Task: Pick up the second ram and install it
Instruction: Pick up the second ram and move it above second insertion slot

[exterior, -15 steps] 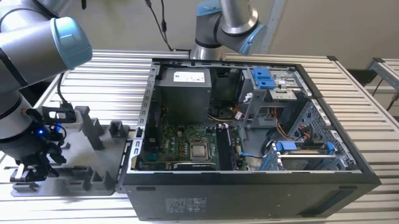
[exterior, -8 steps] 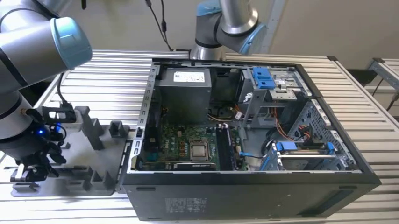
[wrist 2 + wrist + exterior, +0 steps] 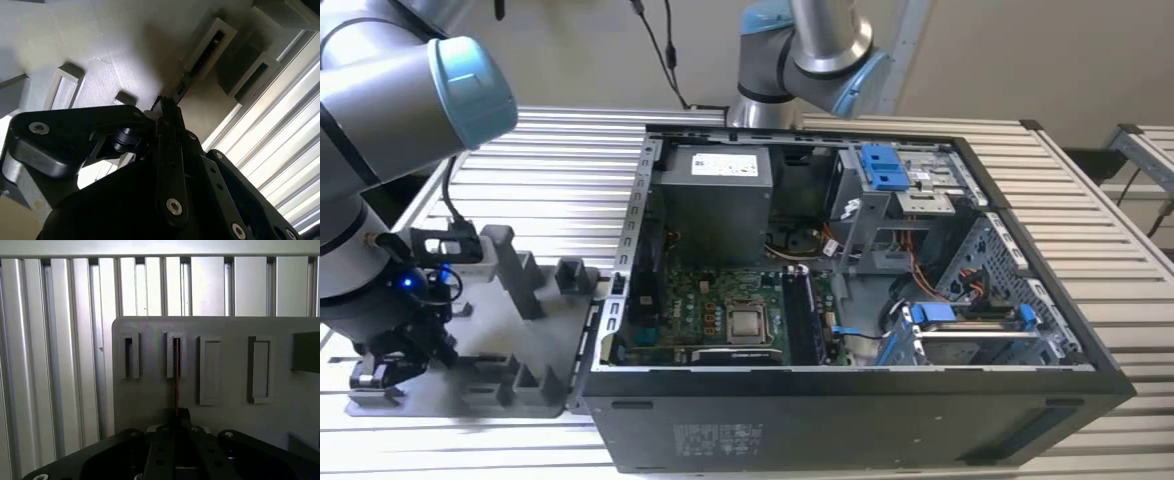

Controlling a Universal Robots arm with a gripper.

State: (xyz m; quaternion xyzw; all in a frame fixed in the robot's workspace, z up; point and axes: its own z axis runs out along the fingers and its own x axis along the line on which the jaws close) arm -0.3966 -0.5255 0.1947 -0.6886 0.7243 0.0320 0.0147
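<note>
Grip: the end effector (image 3: 176,416) is pressed together on the thin edge of the second ram (image 3: 176,387), pinching it (seen in both wrist views).
Ram position: edge-on, one end inside a slot (image 3: 176,352) of the grey holder tray (image 3: 150,400).
Tray: on the slatted surface (image 3: 60,365), just beside the open computer case (image 3: 854,420), at the exterior view's left.

I see a plain cream wall (image 3: 587,50) across the back of the exterior view, with black cables (image 3: 670,45) hanging down in front of it, and below it a table (image 3: 547,150) of ribbed silver slats. At the exterior view's right a second slatted bench (image 3: 1145,150) stands apart from the table, with a dark gap between them. In both wrist views the slats (image 3: 60,350) (image 3: 280,145) catch bright light, pale bands between darker grooves.
</note>
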